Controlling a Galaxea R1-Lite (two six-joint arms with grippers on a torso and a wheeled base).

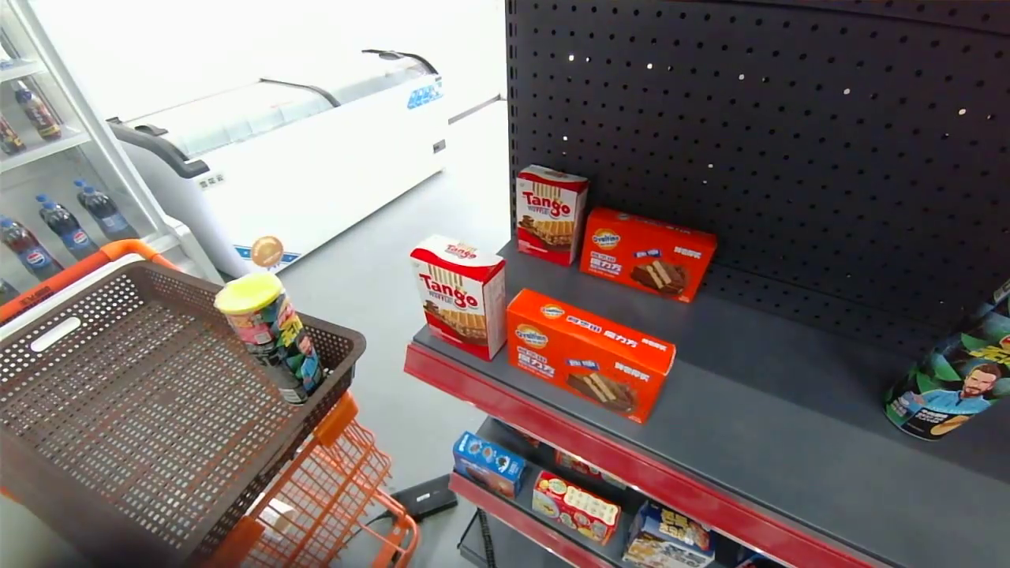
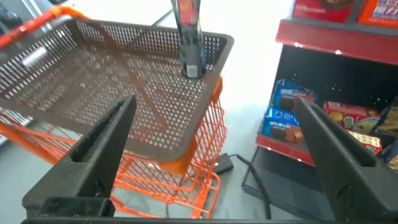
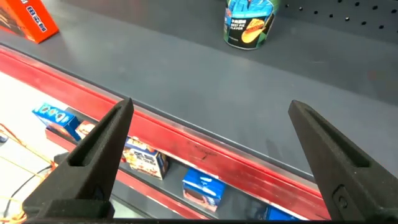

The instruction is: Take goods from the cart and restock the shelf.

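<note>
A grey shop floor ran between a white chest freezer (image 1: 316, 158) and a drinks fridge (image 1: 47, 221) at the back, with an orange cart (image 1: 331, 505) on the robot's left and a dark shelf (image 1: 789, 426) with a red front edge on its right. A black pegboard (image 1: 750, 118) rose behind the shelf. The cart carried a brown mesh basket (image 1: 118, 394), and in the basket corner nearest the shelf stood a tall can (image 1: 272, 335) with a yellow lid, on its end and apart from both grippers. On the shelf, a red-and-white wafer box (image 1: 460, 296) stood at the front corner with an orange box (image 1: 588, 353) just beside it. A second wafer box (image 1: 551, 213) and a second orange box (image 1: 647, 254) sat in the same order against the pegboard. A second can (image 1: 951, 371) with a dark printed wrapper stood well apart from the boxes, towards the shelf's right end. Small boxes, one of them a blue box (image 1: 488, 463), lay on the lower shelf. The left gripper (image 2: 212, 104) hung back on the robot's side of the cart, its fingers spread wide and holding nothing. The right gripper (image 3: 211, 107) hovered over the shelf's red front edge, also spread wide and empty, with the second can beyond it.
</note>
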